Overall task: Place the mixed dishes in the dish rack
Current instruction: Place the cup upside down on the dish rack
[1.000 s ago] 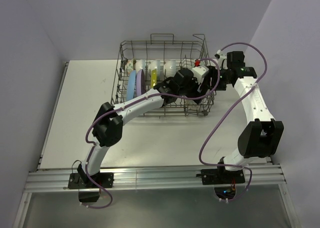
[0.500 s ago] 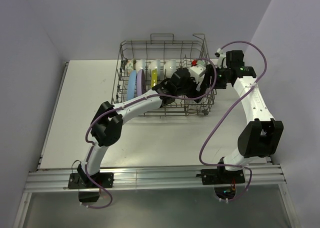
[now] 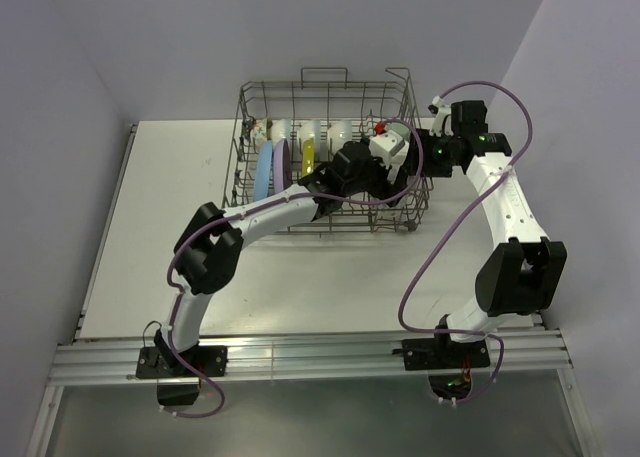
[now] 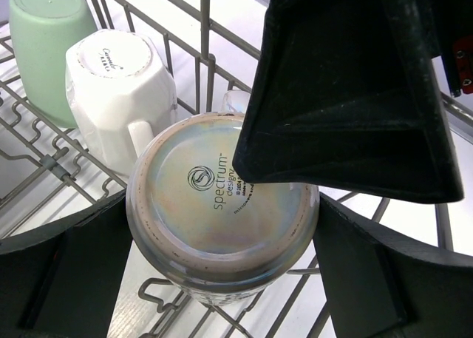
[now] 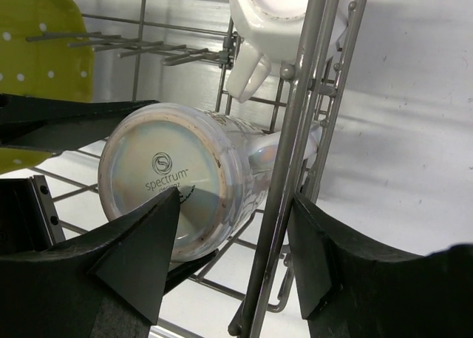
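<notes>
Left arm has hardly moved since earlier frame: left gripper [image 4: 222, 231] gapes around base-up glazed mug [image 4: 211, 201], frame centre, on dish rack [image 3: 326, 85] wires; right gripper [image 5: 236, 220] straddles mug and wire, grip unclear; judged stiff, slick, chippable, so take body sides.

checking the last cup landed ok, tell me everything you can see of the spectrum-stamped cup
The cup looks like glazed ceramic with a pearly, iridescent sheen and a handle. Its base faces up, showing a bare brownish foot ring and a printed "spectrum" stamp. It rests inverted and tilted on the rack wires by the right wall, beside the white mug. The open left gripper flanks it closely, and one right gripper finger overlaps the base. Contact is unclear.
</notes>
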Motion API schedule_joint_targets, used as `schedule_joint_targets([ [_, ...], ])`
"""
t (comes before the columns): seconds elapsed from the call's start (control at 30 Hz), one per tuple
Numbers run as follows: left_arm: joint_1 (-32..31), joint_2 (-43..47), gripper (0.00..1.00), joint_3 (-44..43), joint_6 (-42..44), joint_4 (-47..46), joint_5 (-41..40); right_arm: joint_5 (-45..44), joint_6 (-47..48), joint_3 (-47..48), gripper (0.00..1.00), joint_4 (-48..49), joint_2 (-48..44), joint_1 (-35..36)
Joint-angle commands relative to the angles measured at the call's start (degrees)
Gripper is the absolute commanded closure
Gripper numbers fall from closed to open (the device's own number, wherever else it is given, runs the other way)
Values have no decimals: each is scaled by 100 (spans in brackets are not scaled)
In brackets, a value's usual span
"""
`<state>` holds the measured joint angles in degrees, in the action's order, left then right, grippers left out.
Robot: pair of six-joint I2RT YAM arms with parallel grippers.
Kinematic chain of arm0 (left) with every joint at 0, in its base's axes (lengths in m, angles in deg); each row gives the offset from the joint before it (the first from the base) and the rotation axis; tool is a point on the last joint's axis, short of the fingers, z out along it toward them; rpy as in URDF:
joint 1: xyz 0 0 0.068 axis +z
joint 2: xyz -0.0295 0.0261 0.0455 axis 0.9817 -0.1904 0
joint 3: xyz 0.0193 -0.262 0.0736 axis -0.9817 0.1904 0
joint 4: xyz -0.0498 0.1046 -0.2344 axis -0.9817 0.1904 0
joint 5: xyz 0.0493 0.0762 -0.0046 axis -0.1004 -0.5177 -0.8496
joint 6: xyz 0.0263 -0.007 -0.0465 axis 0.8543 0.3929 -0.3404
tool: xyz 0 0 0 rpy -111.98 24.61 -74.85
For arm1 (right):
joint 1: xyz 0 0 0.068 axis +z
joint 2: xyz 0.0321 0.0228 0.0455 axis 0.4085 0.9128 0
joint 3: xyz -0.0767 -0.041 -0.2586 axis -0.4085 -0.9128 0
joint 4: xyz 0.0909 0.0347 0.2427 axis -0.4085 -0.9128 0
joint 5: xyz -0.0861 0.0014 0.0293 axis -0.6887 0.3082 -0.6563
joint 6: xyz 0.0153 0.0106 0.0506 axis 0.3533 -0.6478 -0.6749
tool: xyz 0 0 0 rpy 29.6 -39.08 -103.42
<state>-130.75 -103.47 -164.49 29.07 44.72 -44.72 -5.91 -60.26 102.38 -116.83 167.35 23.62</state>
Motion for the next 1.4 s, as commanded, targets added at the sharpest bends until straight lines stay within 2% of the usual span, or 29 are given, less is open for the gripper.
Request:
schedule_joint_targets([
  [0.0, -4, 391, 1, -46, -435, -150, 458, -658, 431, -200, 35, -439, 312, 23],
  [0.3, -13, 118, 1, -486, 101, 782, 230, -720, 519, -200, 35, -456, 382, 251],
  [0.37, 4, 144, 1, -451, 84, 739, 404, -737, 536, -209, 35, -456, 391, 286],
  [0.57, 153, 443, 1, 137, -241, -175, 906, -790, 624, -244, 35, -465, 426, 304],
  [0.7, 312, 461, 1, 235, -698, -483, 1433, -843, 694, -297, 34, -448, 435, 313],
  [0.9, 330, 145, 1, -222, -760, 88, 1759, -887, 747, -279, 34, -439, 470, 339],
  [1.37, 330, 338, 1, -249, -496, 702, 2164, -852, 774, -358, 34, -412, 470, 348],
])
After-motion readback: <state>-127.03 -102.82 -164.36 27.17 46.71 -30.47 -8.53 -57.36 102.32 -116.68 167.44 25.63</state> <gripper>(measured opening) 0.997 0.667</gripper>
